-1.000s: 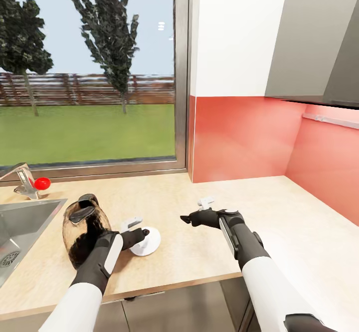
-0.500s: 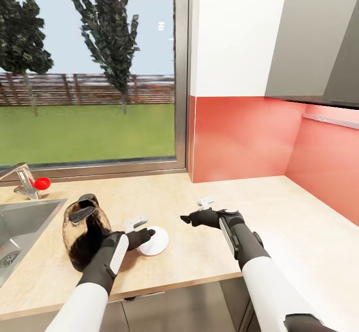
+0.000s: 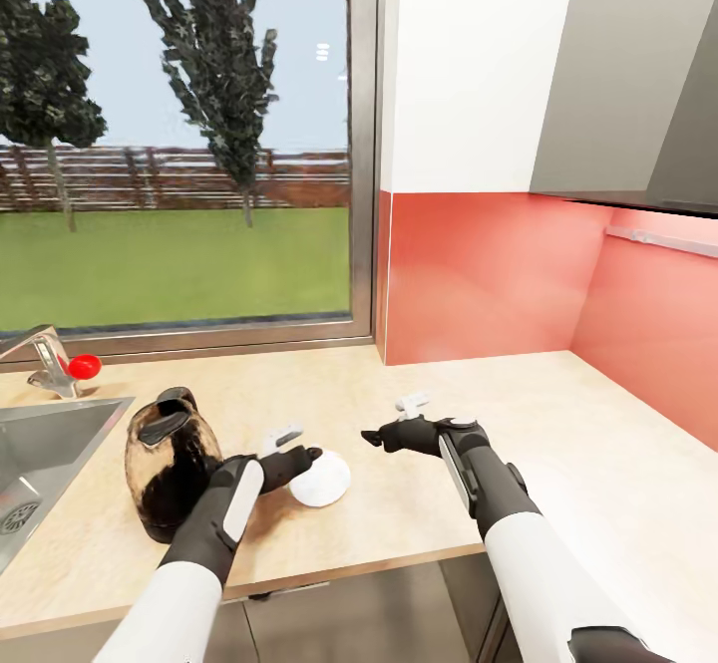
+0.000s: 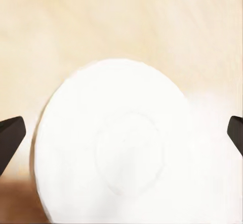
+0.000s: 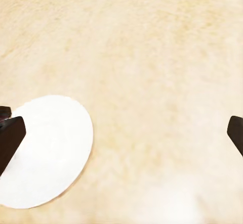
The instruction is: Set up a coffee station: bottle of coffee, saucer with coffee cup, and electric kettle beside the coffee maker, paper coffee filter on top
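Observation:
The white saucer (image 3: 321,481) lies flat on the tan countertop (image 3: 558,424). It also appears in the left wrist view (image 4: 114,143) and the right wrist view (image 5: 48,150). My left gripper (image 3: 297,446) is open, low over the saucer's far-left edge, with its fingertips (image 4: 10,135) spread wider than the plate. The smoky-glass electric kettle (image 3: 170,464) stands just left of that arm. My right gripper (image 3: 391,421) hovers open above bare counter to the saucer's right, holding nothing. The coffee maker, bottle of coffee, paper coffee filter and coffee cup are out of view.
A steel sink (image 3: 40,444) with a faucet (image 3: 45,359) and a red knob (image 3: 85,366) is set into the counter at the far left. A window and a red backsplash (image 3: 479,274) bound the back, with upper cabinets (image 3: 618,65) overhead. The counter's front edge runs just below both arms.
My left gripper has moved right, away from the kettle, and the saucer has slid right along the counter with it. The right arm has stayed still.

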### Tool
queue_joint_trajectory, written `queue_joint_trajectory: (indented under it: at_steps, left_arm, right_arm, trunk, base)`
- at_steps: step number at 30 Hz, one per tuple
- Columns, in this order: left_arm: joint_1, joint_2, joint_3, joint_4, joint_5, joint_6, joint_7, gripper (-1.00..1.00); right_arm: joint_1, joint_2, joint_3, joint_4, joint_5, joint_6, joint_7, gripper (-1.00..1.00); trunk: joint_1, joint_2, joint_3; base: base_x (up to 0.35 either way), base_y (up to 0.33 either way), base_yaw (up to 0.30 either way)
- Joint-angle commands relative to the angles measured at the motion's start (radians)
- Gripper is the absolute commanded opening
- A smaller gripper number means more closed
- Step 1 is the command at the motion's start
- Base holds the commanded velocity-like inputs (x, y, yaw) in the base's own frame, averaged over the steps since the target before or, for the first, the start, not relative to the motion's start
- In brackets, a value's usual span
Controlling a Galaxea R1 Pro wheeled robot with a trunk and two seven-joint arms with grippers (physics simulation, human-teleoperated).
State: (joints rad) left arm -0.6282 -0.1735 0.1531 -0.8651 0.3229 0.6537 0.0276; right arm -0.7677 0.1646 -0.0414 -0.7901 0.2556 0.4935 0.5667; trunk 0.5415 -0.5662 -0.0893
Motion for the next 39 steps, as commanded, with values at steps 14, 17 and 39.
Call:
queue_joint_trajectory:
  at_steps: [14, 17, 39]
  left_arm:
    - [0.000, 0.005, -0.003, -0.180, 0.030, 0.070, 0.003, 1.00]
    - [0.001, 0.008, -0.001, -0.202, 0.030, 0.094, 0.003, 1.00]
    - [0.005, 0.075, 0.003, -0.061, 0.019, 0.108, 0.006, 1.00]
  right_arm:
    - [-0.001, 0.001, -0.004, -0.001, 0.010, 0.004, 0.009, 1.00]
    - [-0.001, 0.001, -0.004, -0.001, 0.010, 0.004, 0.009, 1.00]
    - [-0.001, 0.004, -0.002, 0.027, 0.007, 0.004, 0.011, 1.00]
  trunk:
    - [0.000, -0.002, -0.002]
    - [0.000, -0.002, -0.002]
    - [0.000, -0.002, -0.002]
  base:
    - [0.000, 0.000, 0.000]
    - [0.000, 0.000, 0.000]
    - [0.000, 0.000, 0.000]
